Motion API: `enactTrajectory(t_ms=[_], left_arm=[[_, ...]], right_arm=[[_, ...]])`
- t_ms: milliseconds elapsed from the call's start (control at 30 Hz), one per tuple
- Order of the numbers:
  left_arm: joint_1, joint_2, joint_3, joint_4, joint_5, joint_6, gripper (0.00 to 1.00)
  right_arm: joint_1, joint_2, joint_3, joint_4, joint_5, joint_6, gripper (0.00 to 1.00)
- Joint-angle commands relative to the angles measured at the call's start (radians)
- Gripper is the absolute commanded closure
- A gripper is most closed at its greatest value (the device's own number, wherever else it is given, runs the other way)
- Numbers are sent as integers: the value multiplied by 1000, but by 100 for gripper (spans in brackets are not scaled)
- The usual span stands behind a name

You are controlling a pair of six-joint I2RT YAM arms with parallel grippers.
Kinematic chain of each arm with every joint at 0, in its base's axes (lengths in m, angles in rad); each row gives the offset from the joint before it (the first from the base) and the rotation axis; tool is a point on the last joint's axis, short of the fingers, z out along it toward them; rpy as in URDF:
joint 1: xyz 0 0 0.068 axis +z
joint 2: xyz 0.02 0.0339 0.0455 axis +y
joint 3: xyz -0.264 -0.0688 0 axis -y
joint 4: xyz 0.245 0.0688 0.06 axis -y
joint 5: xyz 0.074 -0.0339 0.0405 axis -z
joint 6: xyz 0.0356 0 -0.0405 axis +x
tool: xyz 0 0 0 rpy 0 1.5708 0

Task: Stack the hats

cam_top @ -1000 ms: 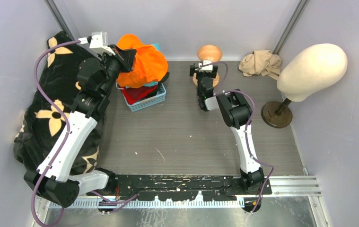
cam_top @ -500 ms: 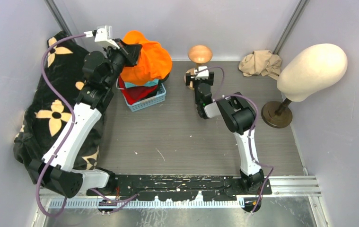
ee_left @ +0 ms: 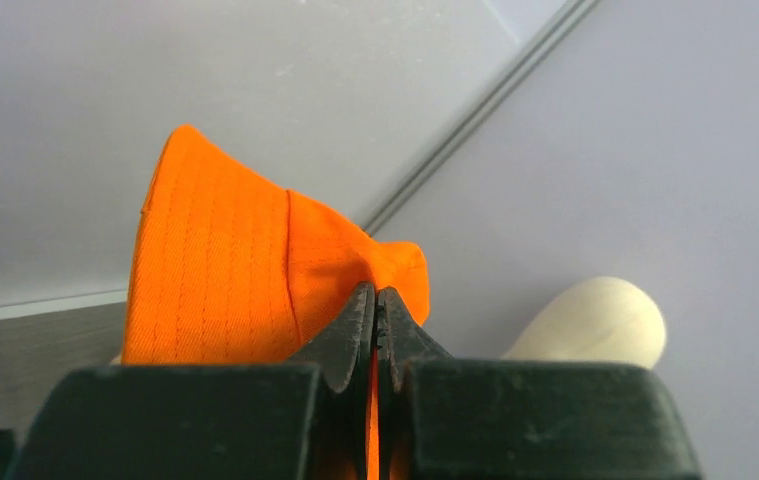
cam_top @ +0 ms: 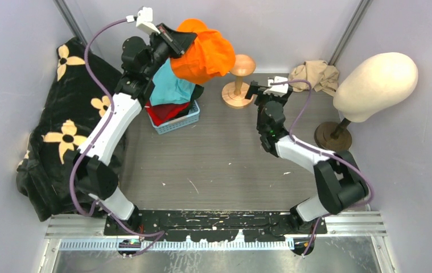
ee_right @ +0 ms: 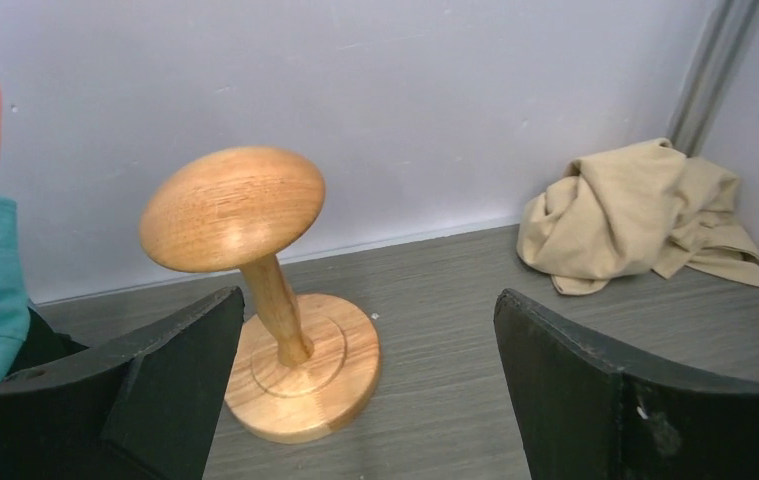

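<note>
Left wrist: orange hat (ee_left: 220, 285) pinched in left gripper (ee_left: 376, 302)

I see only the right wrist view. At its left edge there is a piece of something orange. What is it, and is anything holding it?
Observer: It is an orange hat. The left pincer is shut on its brim and holds it up in the air.
Operator: Is it already over the wooden stand?
Observer: No. In the top view it hangs beside the top of the wooden stand, on the side where a blue basket stands.
Operator: And the teal thing below the orange?
Observer: That is a teal hat lying on top in the basket, with a red hat under it.
</note>
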Motion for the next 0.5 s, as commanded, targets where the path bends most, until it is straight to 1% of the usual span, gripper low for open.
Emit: enactTrajectory(t_ms=[0,100,233,367,467], left_arm=[[-8,99,125,192,148,-196,100],[-11,202,204,296,212,-316,100],[-24,345,350,433,279,-496,100],[-48,506,525,449,310,-582,100],[-59,594,618,436,312,-615,100]], right_arm=[[1,-154,37,-337,75,98,0],[-17,-224,93,-491,67,132,0],[-50,-297,148,-621,61,155,0],[-102,-346,213,-752,45,157,0],[-141,-398,229,-792,9,166,0]])
